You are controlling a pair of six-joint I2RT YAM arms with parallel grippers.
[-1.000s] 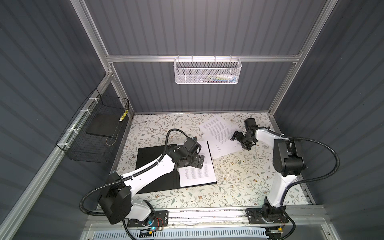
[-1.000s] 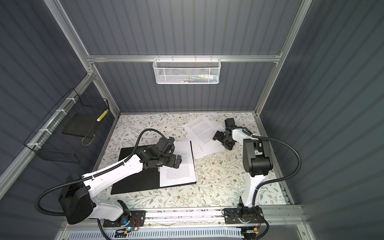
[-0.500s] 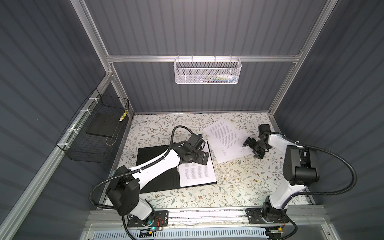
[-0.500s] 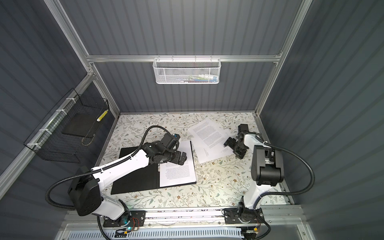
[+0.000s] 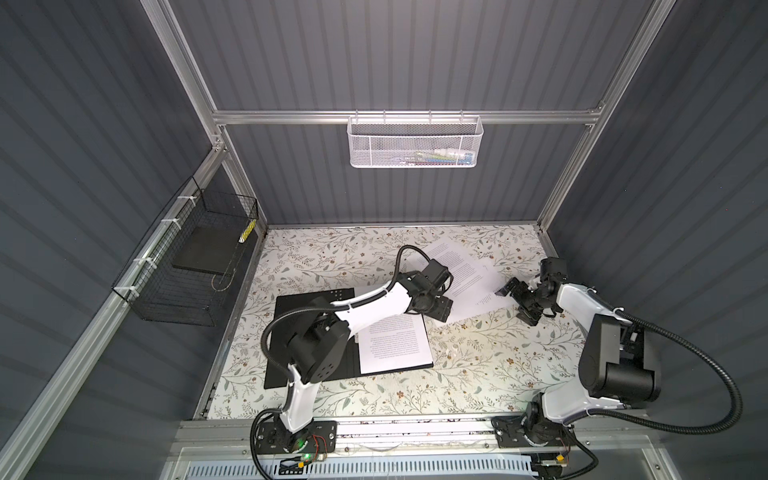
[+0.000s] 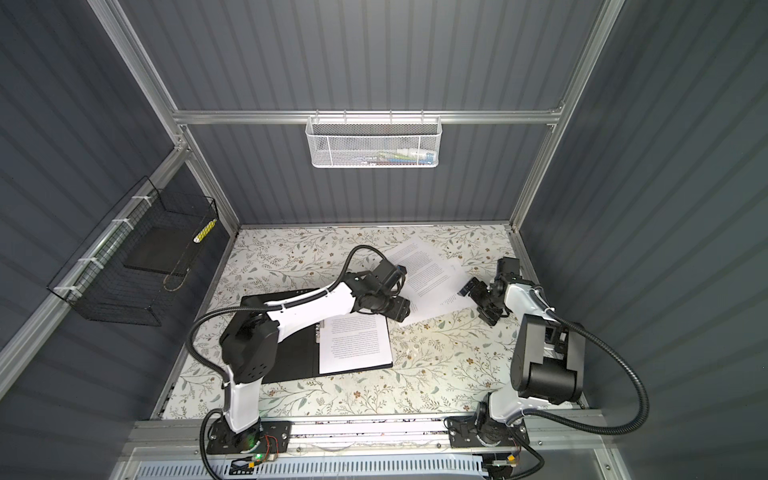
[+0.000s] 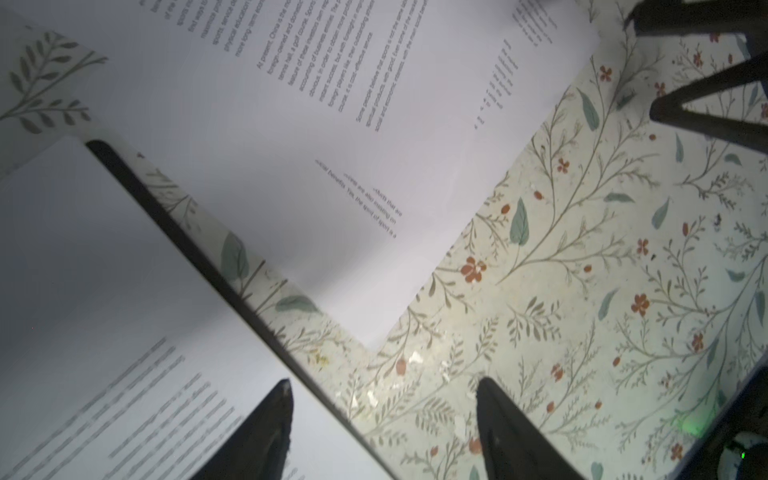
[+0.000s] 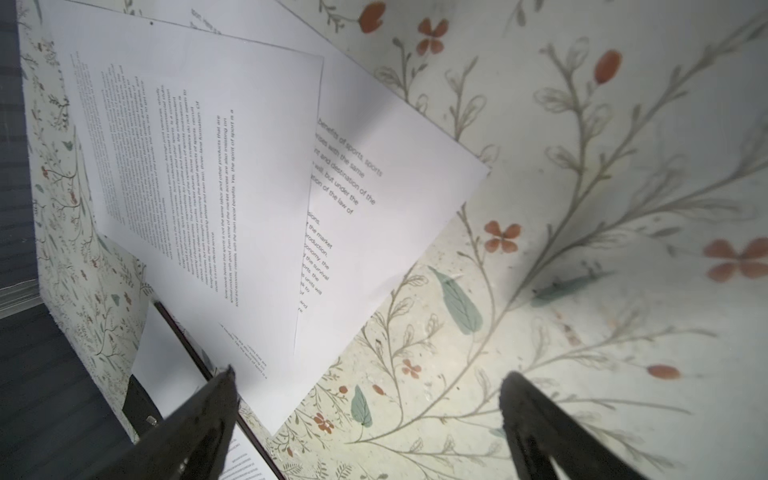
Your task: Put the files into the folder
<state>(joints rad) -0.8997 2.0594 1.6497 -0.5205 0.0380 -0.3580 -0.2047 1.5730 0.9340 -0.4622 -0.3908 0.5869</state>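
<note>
**Q:** What changed?
**A:** My left gripper (image 7: 383, 381) left the folder (image 5: 293, 302), centre-left, for the loose sheets (image 5: 465, 274) right of centre; jaws apart, empty. My right gripper (image 8: 369, 374) withdrew, jaws wide apart. One sheet (image 5: 395, 345) is filed; others remain.

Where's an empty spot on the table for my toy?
The table is bare right of the folder toward the near edge, and in the far-left corner behind it. Crowded far right: loose sheets, left gripper, right gripper.
</note>
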